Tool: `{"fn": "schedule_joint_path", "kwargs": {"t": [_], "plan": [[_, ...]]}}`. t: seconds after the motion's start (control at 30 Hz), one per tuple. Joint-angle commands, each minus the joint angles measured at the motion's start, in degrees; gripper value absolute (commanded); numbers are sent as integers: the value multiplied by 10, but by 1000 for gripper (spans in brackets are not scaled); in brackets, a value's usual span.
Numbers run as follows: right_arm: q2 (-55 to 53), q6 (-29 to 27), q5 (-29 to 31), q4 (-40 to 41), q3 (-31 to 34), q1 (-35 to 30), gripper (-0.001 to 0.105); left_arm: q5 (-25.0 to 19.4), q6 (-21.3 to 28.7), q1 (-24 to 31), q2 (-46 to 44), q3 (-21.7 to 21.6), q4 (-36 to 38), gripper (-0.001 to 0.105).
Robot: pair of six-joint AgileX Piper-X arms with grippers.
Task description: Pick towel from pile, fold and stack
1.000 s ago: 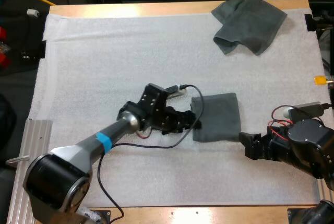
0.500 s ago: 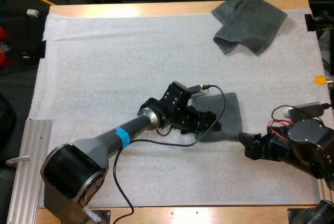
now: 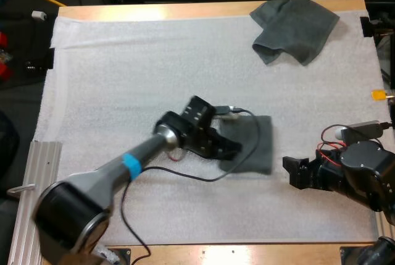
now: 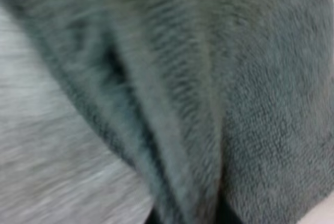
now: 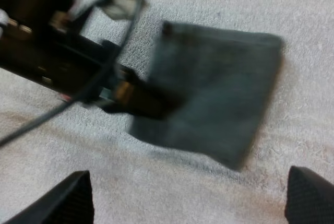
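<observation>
Folded towel (image 3: 258, 144) lies near the middle of the mat (image 3: 123, 79). Your left gripper (image 3: 229, 151) is clamped on a bunched ridge of cloth at its left edge. Your right gripper (image 3: 294, 173) sits near the towel's right corner, fingers (image 5: 68, 200) spread wide on nothing. If you drag by that one edge, the layers could slide apart and undo the fold. The crumpled towel (image 3: 295, 29) lies well apart at the far right.
</observation>
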Motion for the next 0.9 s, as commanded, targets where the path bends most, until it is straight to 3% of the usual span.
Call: {"fn": "schedule_joint_path", "kwargs": {"t": [0.0,0.1,0.23,0.33,0.6,0.87], "plan": [[-1,-4,3,2,-6,-1,73,-33,35,16,-17,-3,40,0],[-1,-4,3,2,-6,-1,73,-91,100,64,-41,-3,114,0],[-1,-4,3,2,-6,-1,73,-205,190,145,-79,-3,200,0],[-1,-4,3,2,-6,-1,73,-254,220,204,-96,-3,233,0],[-1,-4,3,2,-6,-1,73,-326,260,328,-102,-3,268,0],[-1,-4,3,2,-6,-1,73,-385,302,394,-102,-3,274,0]]}}
